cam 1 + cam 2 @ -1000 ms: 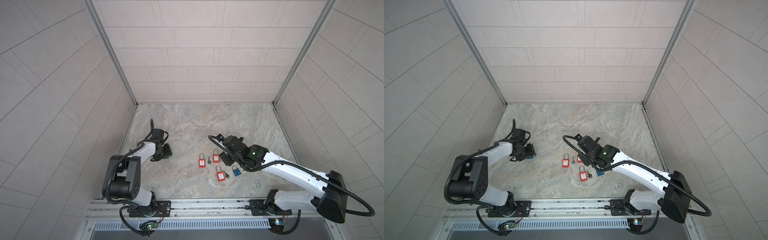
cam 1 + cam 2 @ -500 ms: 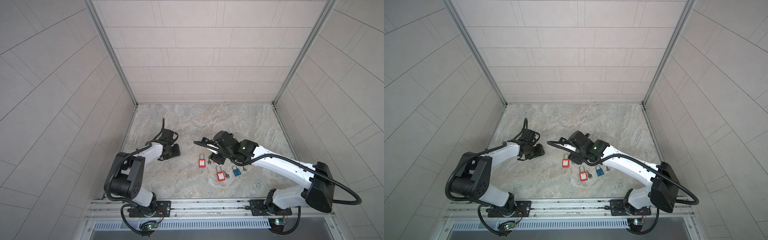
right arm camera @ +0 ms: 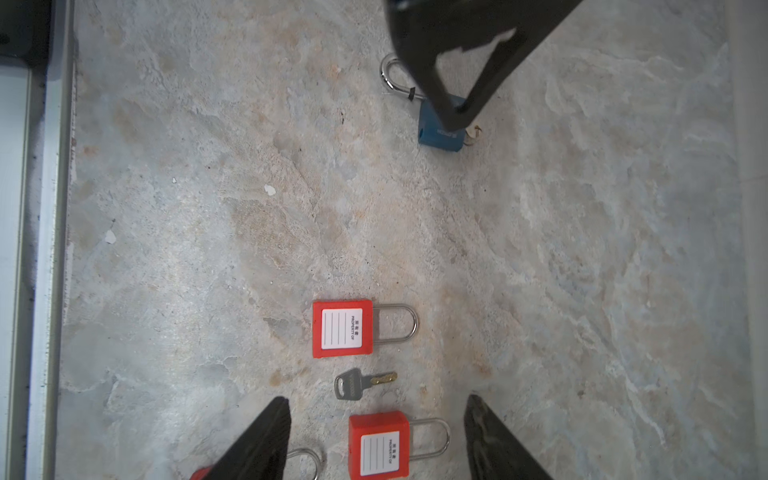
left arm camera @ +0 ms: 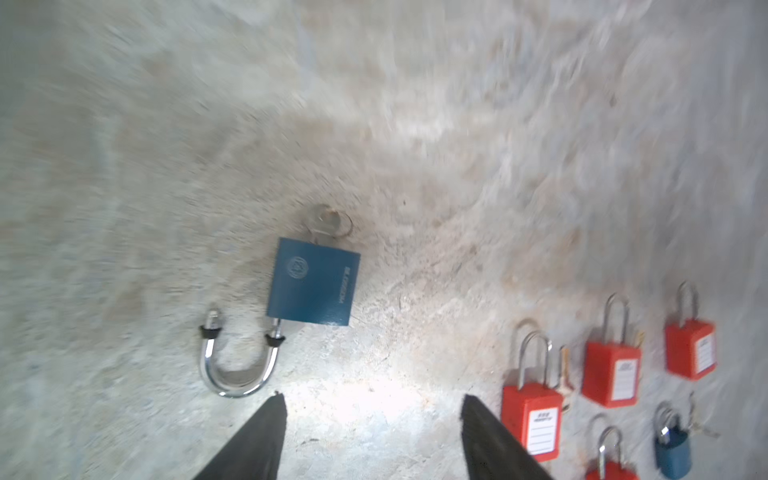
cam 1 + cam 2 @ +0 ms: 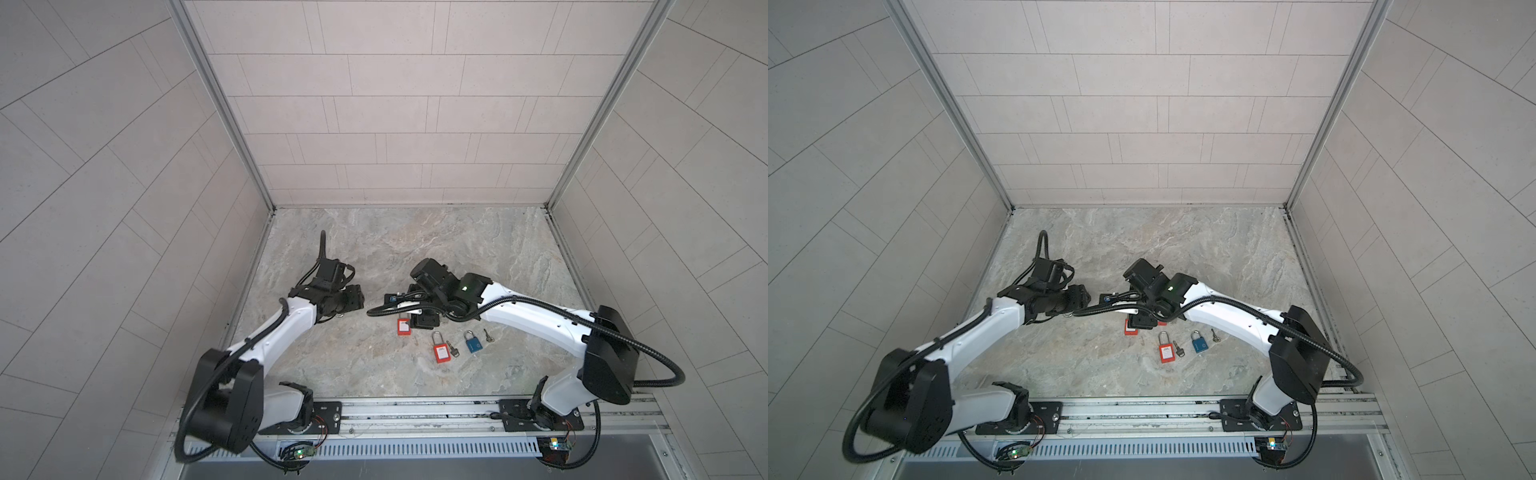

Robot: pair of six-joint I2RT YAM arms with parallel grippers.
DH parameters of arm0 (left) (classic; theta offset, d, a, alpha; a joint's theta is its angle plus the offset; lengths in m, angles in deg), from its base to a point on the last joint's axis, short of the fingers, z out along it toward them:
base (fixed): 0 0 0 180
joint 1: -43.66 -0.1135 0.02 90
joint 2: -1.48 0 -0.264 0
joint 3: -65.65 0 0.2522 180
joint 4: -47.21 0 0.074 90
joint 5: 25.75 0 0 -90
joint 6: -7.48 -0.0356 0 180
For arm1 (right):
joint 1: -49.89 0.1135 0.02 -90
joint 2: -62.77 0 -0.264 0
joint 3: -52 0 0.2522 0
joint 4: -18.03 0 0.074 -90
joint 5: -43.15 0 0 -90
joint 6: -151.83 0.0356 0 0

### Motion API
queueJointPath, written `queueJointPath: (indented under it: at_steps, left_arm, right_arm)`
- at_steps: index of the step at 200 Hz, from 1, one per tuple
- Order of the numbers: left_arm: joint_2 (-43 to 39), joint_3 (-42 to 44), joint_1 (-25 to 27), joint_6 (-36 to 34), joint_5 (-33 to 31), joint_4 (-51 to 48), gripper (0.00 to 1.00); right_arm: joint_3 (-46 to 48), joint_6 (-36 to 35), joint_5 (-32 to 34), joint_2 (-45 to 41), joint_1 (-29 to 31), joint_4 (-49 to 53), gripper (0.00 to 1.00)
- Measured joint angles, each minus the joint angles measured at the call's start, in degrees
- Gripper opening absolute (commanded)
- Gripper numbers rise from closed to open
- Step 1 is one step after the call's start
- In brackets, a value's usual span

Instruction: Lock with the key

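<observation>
Blue enamel catches the eye first: the blue padlock (image 4: 313,282) lies flat on the stone-patterned floor (image 4: 457,124), apart from the row of other locks. Its key (image 4: 330,222) is seated in the base and its shackle (image 4: 237,365) is swung out, unlatched. I take that as the reason it sits alone: it is the one being worked, with its key where a turn can be made.

The left pincer (image 4: 372,399) hovers just beside the bend of the shackle, its two fingers spread wide with nothing between them. It looks placed to press the shackle home or to steady the body. The right pincer (image 3: 377,398) hangs over the spare locks, likewise spread wide and gripping nothing, with a loose key (image 3: 361,383) and two red padlocks (image 3: 343,328) below it. From there it would have to cross to the blue lock's base to reach the seated key.

Locking, as I judge it, is not yet done: the shackle's free end stands clear of the body.
</observation>
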Motion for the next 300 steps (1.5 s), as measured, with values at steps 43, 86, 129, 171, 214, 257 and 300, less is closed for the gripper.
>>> queueJointPath:
  at_steps: [43, 86, 129, 171, 214, 257, 300]
  left_arm:
    - [1.97, -1.20, -5.66, -1.88, -2.21, -0.66, 0.77]
    - [17.27, -10.69, -7.15, -7.43, -1.07, -3.69, 0.78]
    - [25.09, -13.38, -7.39, -9.29, 0.44, -4.17, 0.79]
    - [27.28, -13.84, -7.30, -10.29, 3.41, -3.41, 0.77]
    - [29.07, -15.41, -5.97, -13.03, 7.56, -2.45, 0.72]
    - [30.64, -16.85, -2.60, -15.87, 12.22, -1.90, 0.69]
    - [29.29, -16.44, -0.46, -17.92, 15.34, -3.28, 0.69]
  right_arm:
    - [-8.85, -2.01, -1.46, 8.26, 0.02, 2.12, 0.64]
    - [-4.22, 1.22, -1.31, 7.15, 0.46, 0.37, 0.64]
    - [2.27, 3.39, 0.44, 2.56, 0.61, -0.79, 0.65]
    - [4.68, 3.96, 1.68, -0.02, 0.61, -1.97, 0.65]
    - [5.05, 3.76, 2.08, -0.22, 0.61, -2.40, 0.65]
    - [4.92, 1.66, 2.21, -0.22, 0.61, -2.95, 0.64]
    - [4.24, -3.87, -0.31, 0.17, 0.07, -3.23, 0.64]
